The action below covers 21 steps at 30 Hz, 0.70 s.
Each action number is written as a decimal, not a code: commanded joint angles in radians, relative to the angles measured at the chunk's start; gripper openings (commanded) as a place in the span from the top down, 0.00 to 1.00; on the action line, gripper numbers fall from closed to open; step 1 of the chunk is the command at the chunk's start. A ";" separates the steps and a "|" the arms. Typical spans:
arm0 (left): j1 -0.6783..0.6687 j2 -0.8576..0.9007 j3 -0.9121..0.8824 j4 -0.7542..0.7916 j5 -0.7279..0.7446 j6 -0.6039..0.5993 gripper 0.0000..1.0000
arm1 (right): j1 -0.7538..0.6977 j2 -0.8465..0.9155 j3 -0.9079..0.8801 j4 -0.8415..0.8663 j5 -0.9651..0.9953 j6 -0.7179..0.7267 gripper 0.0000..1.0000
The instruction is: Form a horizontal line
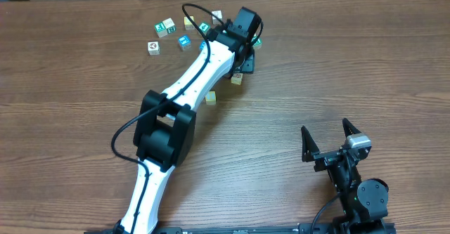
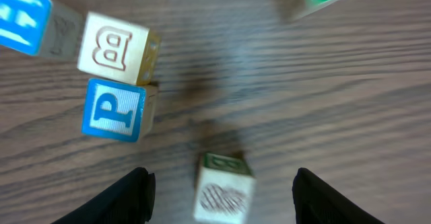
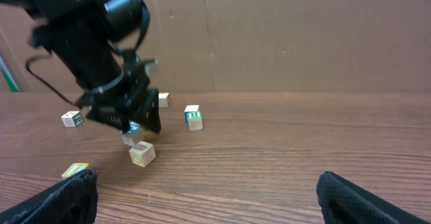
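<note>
**A:** So, where is the horizontal line?

**B:** Not built yet, by my reading. No row of four touching cubes shows anywhere. The small wooden cubes (image 1: 152,47) lie scattered over the far part of the brown wooden table (image 1: 351,51), and the white left arm may hide a few.

**A:** And the left gripper (image 2: 223,178)?

**B:** It is low over the table with its black fingers (image 2: 138,194) apart. They straddle a small cream wooden cube with a hatched dark mark and a green side face (image 2: 225,192). Bare wood shows on either side of that cube, so nothing is clamped.

**A:** Why straddle it?

**B:** I'd judge the cube is centred between the fingers so that closing would take it squarely by its flat sides.

**A:** Any neighbours in the way?

**B:** A cream wooden cube embossed with a B (image 2: 113,46) touches a blue-faced cube printed with a P (image 2: 113,108). Both sit off to one side, apart from the hatched cube. Whether they belong in the row, I cannot tell.

**A:** The right gripper (image 1: 325,127)?

**B:** It is at the near edge, well apart from the cubes, with its jaws spread wide and empty. That probably leaves the left arm room to work.
</note>
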 commanded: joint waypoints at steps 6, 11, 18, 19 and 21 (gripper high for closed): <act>0.006 0.029 -0.008 0.006 -0.019 0.022 0.41 | -0.006 -0.007 -0.010 0.006 0.002 -0.005 0.00; -0.009 0.062 -0.008 0.007 -0.001 0.023 0.41 | -0.006 -0.007 -0.010 0.006 0.002 -0.005 0.00; -0.010 0.075 -0.008 0.014 -0.001 0.023 0.47 | -0.006 -0.007 -0.010 0.006 0.002 -0.005 0.00; -0.010 0.075 -0.008 0.014 -0.002 0.023 0.47 | -0.006 -0.007 -0.010 0.006 0.002 -0.005 0.00; -0.010 0.075 -0.008 0.016 -0.001 0.023 0.47 | -0.006 -0.007 -0.010 0.006 0.002 -0.004 0.00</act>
